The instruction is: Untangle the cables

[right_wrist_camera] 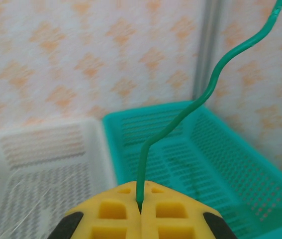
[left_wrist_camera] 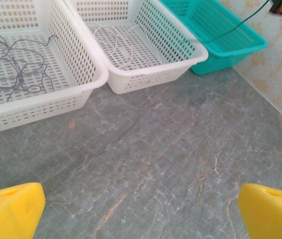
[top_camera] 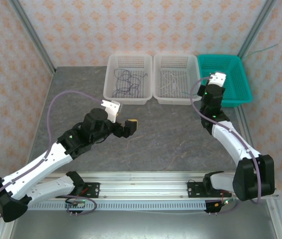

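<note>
Pinching the green cable (right_wrist_camera: 200, 99) — right gripper (right_wrist_camera: 141, 201) has its yellow pads (right_wrist_camera: 106, 199) pressed flat together. The wire is trapped in the seam between them and rises out of the tips, curving up and to the right past the wall corner. Just beyond and below the tips sits the teal basket (right_wrist_camera: 230, 169). So the grip reads as carry-and-drop: lift the green strand so its loose length hangs free, then lower it into its own bin. The free end runs out of frame, so cannot tell where it finishes. To the left of the tips is the middle white basket (right_wrist_camera: 36, 149), its edge against the teal one.

Left gripper (left_wrist_camera: 141, 219) — jaws spread wide, nothing between the pads, bare grey table (left_wrist_camera: 155, 149) beneath. Ahead of these fingers and to their left, the left white basket (left_wrist_camera: 71, 84) holds the dark purplish cable (left_wrist_camera: 19, 74) in loose loops. Straight ahead, the white cable (left_wrist_camera: 113, 45) lies in the middle white basket.

One colour per basket, so the sorting seems nearly done: dark and white are parked and green is the one left to place. The left arm is probably raised and open to be clear of the way, or ready to catch a trailing end. Risk, as a guess: the thin springy wire may flick over the basket rim on release.
</note>
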